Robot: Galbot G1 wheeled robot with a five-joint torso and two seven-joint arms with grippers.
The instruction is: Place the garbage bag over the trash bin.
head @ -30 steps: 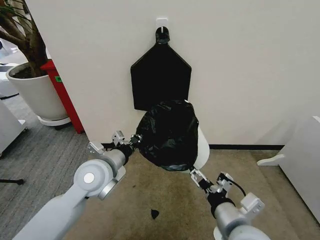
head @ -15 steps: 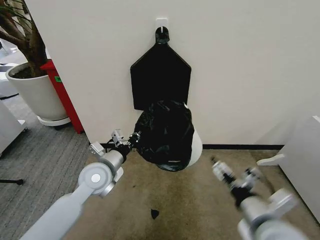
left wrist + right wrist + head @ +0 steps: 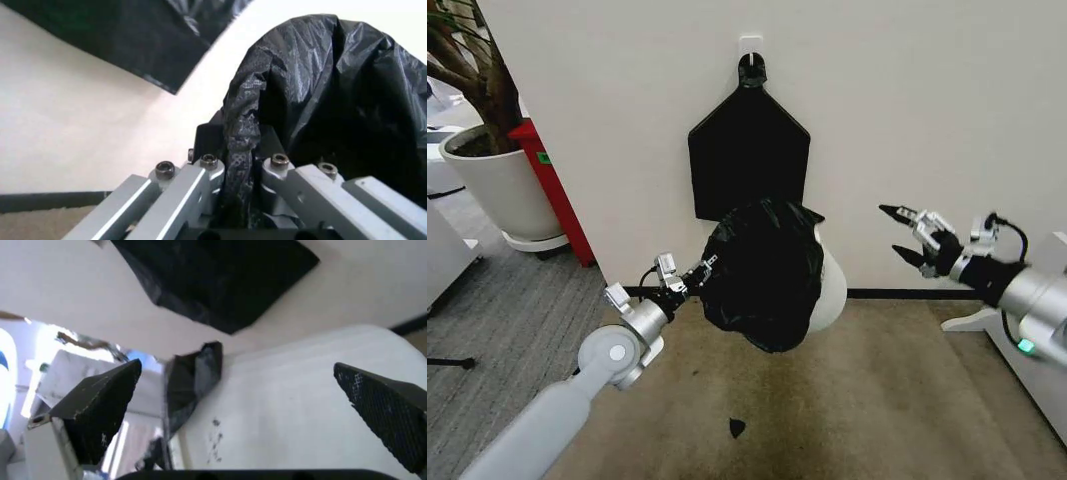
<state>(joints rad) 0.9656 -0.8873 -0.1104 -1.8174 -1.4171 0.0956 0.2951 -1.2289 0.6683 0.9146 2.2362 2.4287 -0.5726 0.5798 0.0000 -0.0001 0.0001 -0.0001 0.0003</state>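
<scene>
- Gripping the garbage bag (image 3: 765,272): left gripper (image 3: 699,274), fingers (image 3: 200,185) closed on a bunched fold of the black plastic at the bag's left edge.
- Garbage bag: draped over most of the trash bin (image 3: 831,292), by the wall below the flat black bundle (image 3: 748,160).
- Right gripper (image 3: 903,234): fingers (image 3: 100,400) spread wide, holding nothing, raised well to the right of the bin.
</scene>
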